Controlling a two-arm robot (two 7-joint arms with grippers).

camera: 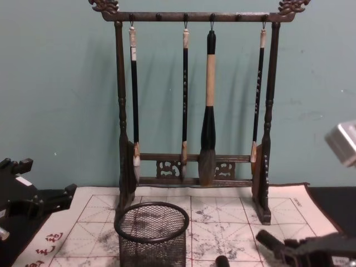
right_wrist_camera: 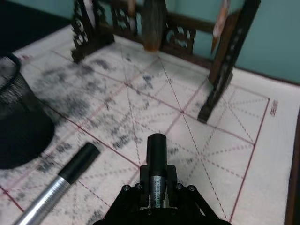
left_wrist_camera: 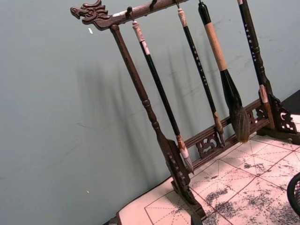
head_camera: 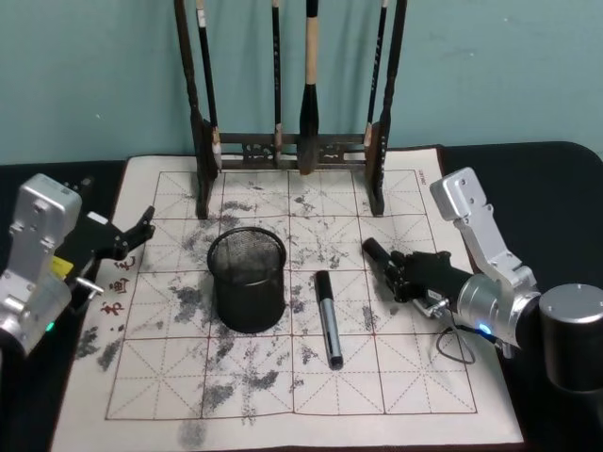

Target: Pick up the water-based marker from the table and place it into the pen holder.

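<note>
**Container.** Pen holder [head_camera: 247, 282]: round black wire-mesh cup with a solid rim, upright near the middle of the mat [head_camera: 396, 377]. Its mouth is open and its mesh floor shows bare.

**Held item.** Water-based marker [head_camera: 375, 250]: black cap, silver printed barrel. It is clamped in the right pincer [head_camera: 400, 268] at 3 o'clock of the holder, apart from it and low over the mat. The cap sticks out past the fingers toward 10 o'clock. Whether it touches the mat cannot be told.

**Loose item.** Second marker [head_camera: 328, 320]: same build, lying flat on the mat along the 12-to-6 line. It is just beside the holder at 3 o'clock, between the holder and the right pincer.

**Left pincer** [head_camera: 141, 234]: at 9 o'clock of the holder, over the mat's edge beside the red characters. Its fingers are spread wide with nothing between them.

**Surroundings.** Brush rack [head_camera: 287, 149]: tall dark wood with carved ends, standing at 12 o'clock of the holder at the mat's far edge. Four brushes [camera: 208, 111] hang from it, tips down, the third from the left being the thickest.

**Counter** [head_camera: 565, 188]: dark top under the ink-smudged, red-gridded mat.
</note>
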